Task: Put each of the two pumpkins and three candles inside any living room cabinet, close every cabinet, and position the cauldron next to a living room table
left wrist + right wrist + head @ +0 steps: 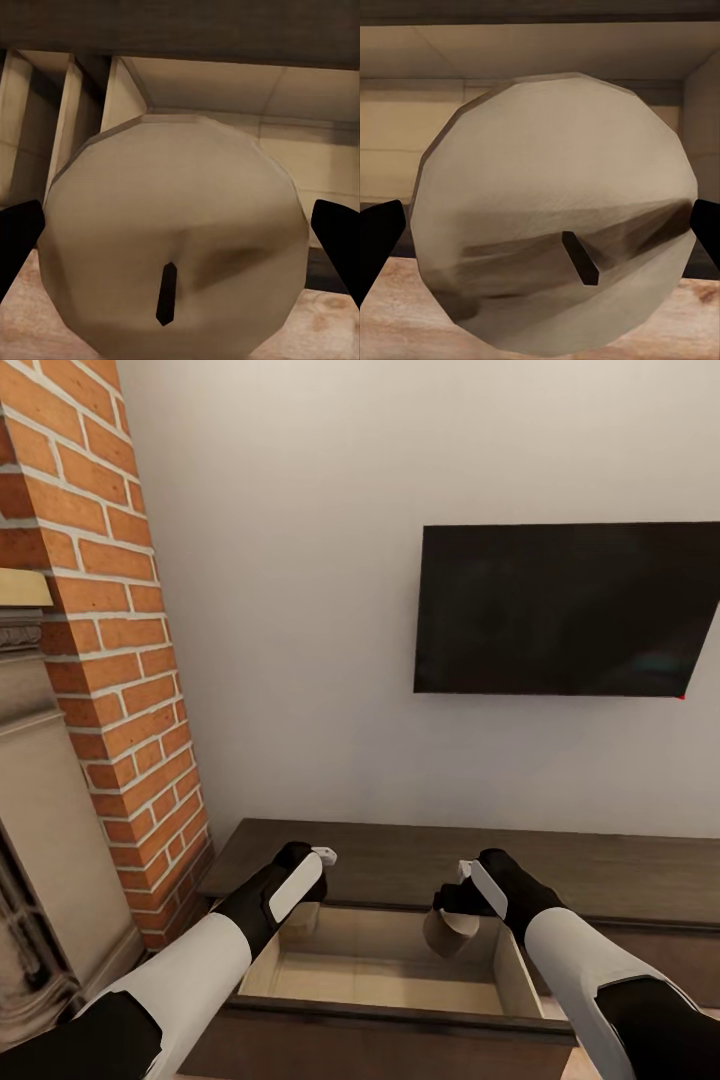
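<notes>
Against the white wall, under the dark television (567, 610) and beside the brick fireplace column (120, 650), stands the long dark brown cabinet (600, 875), and one of its drawers (385, 970) is pulled out toward the robot, so that the pale wood inside is seen. As far as the head view shows, the bottom of this drawer is bare — no candle or pumpkin lies in it yet, so I judge that the task is in an early or middle part: two candles are being brought in, while the third candle, the two pumpkins, the closing of the cabinet and the moving of the cauldron are all left to do. The right gripper (462, 905) hangs over the right part of the open drawer and its jaws are closed around a grey-beige candle (556, 214); in the right wrist view the dark fingers press on both sides of it. The left gripper (312, 880) is over the left back corner of the drawer, and the left wrist view shows its jaws holding a second candle (176, 240) in the same way — wide only as the candle body allows, with the wick end facing the camera.
</notes>
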